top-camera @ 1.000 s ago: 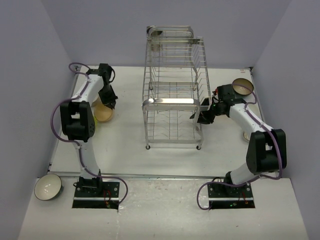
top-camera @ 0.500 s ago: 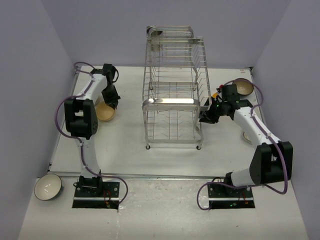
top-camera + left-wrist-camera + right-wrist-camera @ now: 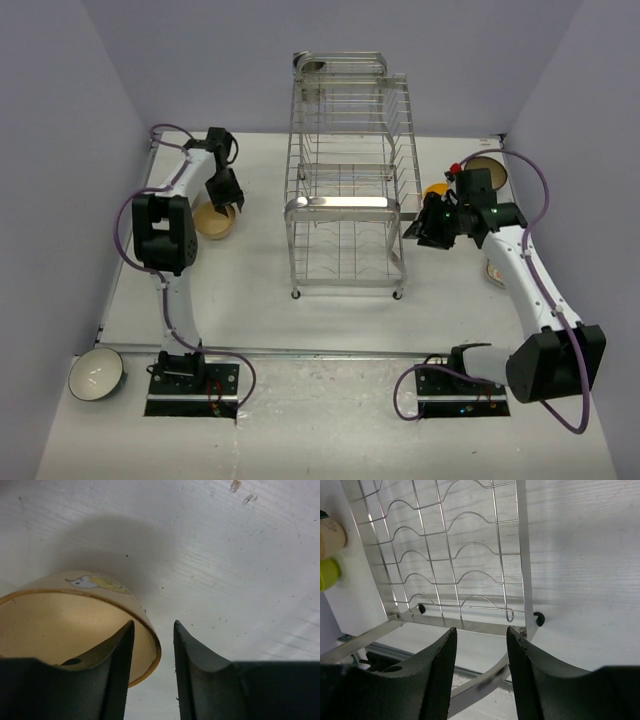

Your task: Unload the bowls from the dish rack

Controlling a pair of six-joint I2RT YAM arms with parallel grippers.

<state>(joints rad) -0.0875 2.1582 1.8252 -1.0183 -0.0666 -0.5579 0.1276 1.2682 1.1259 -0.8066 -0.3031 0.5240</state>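
Plain pale lavender-grey walls point(image 3: 200, 60) enclose a white worktop point(image 3: 250, 300) on three sides; its surface is faintly scuffed and speckled, under even, soft light.

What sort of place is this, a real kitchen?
Probably a lab robot cell, not a kitchen: plain walls box in a white table, the left arm and right arm are bolted at its near edge, and the dish rack stands mid-table.

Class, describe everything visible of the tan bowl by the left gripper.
The tan bowl is round and smooth, ceramic-looking, with a darker brown rim and a small white-and-yellow print on its outer wall. It stands upright on the white table, left of the dish rack. Its rim lies between the fingers of the open left gripper; contact is unclear.
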